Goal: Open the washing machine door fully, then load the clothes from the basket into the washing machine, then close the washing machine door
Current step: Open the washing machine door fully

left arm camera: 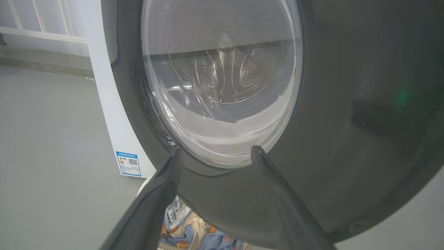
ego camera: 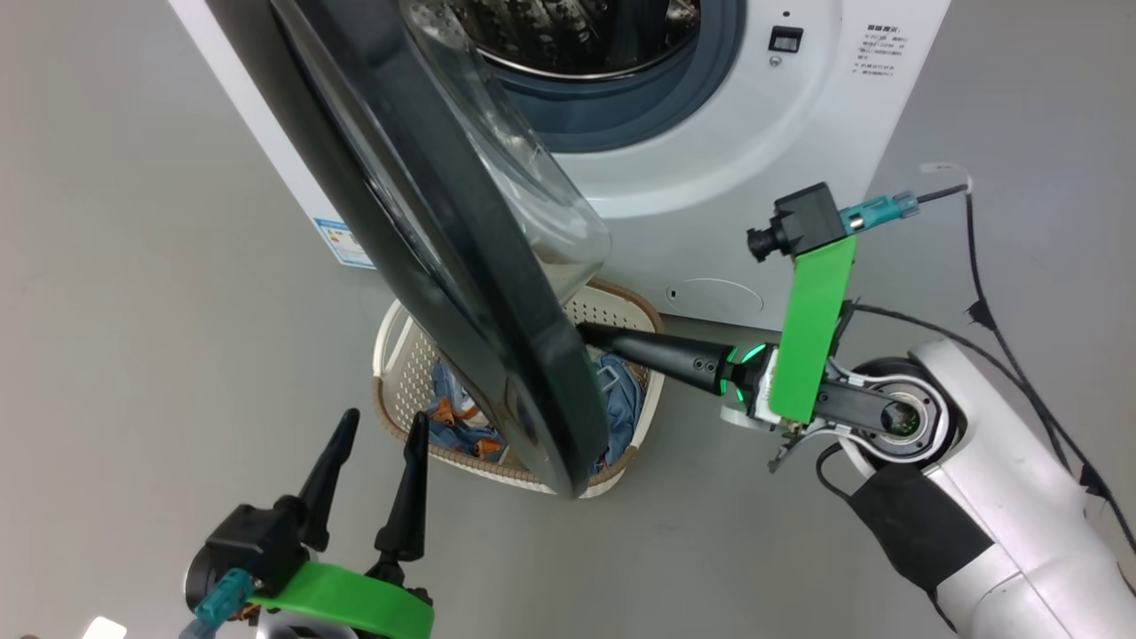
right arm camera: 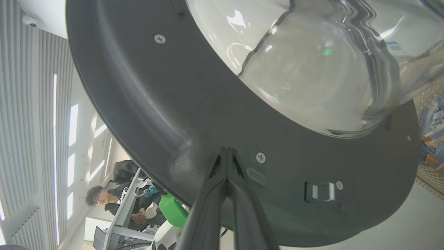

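The door (ego camera: 461, 266) hung swung out in front of the washer (ego camera: 754, 133), right above the basket (ego camera: 395, 355). The basket sat on the floor (ego camera: 133, 266) just before the washer, clothes (ego camera: 621, 399) in it. The right gripper (right arm camera: 227, 152) was on the door's inner side, tips against it; the left gripper (ego camera: 383, 415) stood on the outer side, near the basket.

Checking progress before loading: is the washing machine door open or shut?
Open: the washing machine door stands swung out from the washing machine, with the steel drum exposed behind it.
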You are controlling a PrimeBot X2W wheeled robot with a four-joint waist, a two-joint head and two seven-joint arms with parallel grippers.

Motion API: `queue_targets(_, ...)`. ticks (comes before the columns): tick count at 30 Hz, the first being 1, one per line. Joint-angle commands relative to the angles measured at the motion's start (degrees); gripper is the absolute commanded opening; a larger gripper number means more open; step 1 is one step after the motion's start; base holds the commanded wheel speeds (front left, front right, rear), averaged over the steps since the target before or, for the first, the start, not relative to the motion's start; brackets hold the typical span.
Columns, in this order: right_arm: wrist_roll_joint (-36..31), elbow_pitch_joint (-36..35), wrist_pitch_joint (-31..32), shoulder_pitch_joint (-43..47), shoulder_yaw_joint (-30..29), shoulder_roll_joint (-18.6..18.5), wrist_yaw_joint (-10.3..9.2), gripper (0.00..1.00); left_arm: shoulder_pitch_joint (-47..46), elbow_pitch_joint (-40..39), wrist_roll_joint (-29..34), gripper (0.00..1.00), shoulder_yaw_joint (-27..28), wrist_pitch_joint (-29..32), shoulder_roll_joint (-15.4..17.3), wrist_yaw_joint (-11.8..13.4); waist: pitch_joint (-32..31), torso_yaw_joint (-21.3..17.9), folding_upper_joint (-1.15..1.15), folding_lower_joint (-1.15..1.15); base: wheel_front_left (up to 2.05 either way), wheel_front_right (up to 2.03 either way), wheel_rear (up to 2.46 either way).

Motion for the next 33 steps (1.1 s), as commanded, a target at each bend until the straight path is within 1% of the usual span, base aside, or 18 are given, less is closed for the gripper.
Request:
queue_targets(1,-0.3,-2.1,0.5,1.2,0.9,1.7,0.11,0.00,-0.1,-1.1,0.5,1.00,2.0,-0.4,1.0,-0.1,-0.4,0.1,0.00,0.00,0.00,0.00,0.00)
queue_targets(9,-0.8,-2.3,0.6,2.3,1.1,2.8,0.11,0.00,0.5,-1.1,0.7,1.00,2.1,-0.4,1.0,-0.1,-1.6,-0.2,0.00,0.00,0.00,0.00,0.00)
queue_targets(15,-2.3,-2.1,-2.2,3.5,0.0,2.2,0.11,0.00,0.7,-1.0,0.4,1.00,1.9,-0.4,1.3,-0.1,-2.3,-1.2,0.00,0.00,0.00,0.00,0.00)
queue_targets(17,-2.8,-2.3,-3.5,4.1,-0.3,1.8,0.11,0.35,0.8,-1.0,0.3,1.00,1.9,-0.4,1.5,-0.1,-2.5,-1.7,0.00,0.00,0.00,0.00,0.00)
queue_targets(18,-3.0,-2.3,-4.2,4.5,-0.4,1.5,0.11,0.44,0.8,-0.9,0.3,1.00,1.9,-0.4,1.6,-0.1,-2.7,-2.0,0.00,0.00,0.00,0.00,0.00)
queue_targets(19,-3.3,-2.3,-4.9,4.9,-0.5,1.1,0.11,0.58,0.8,-0.9,0.2,1.00,1.9,-0.4,1.8,-0.1,-2.8,-2.3,0.00,0.00,0.00,0.00,0.00)
queue_targets(20,-3.5,-2.4,-5.5,5.3,-0.6,0.8,0.11,0.95,0.9,-0.8,0.1,1.00,2.0,-0.4,1.9,-0.1,-3.0,-2.6,0.00,0.00,0.00,0.00,0.00)
queue_targets(21,-3.7,-2.3,-6.3,5.7,-0.6,0.5,0.11,1.00,0.9,-0.8,0.1,1.00,2.0,-0.4,2.1,-0.1,-3.3,-2.9,0.00,0.00,0.00,0.00,0.00)
queue_targets(22,-3.7,-2.3,-6.3,5.7,-0.6,0.5,0.11,1.00,0.9,-0.8,0.1,1.00,2.0,-0.4,2.1,-0.1,-3.3,-2.9,0.00,0.00,0.00,0.00,0.00)
queue_targets(33,-4.7,-1.8,-13.9,11.1,-0.5,-3.5,0.11,1.00,2.6,-1.0,-0.4,1.00,3.0,-0.4,3.8,-0.1,-5.3,-7.0,0.00,0.00,0.00,0.00,0.00)
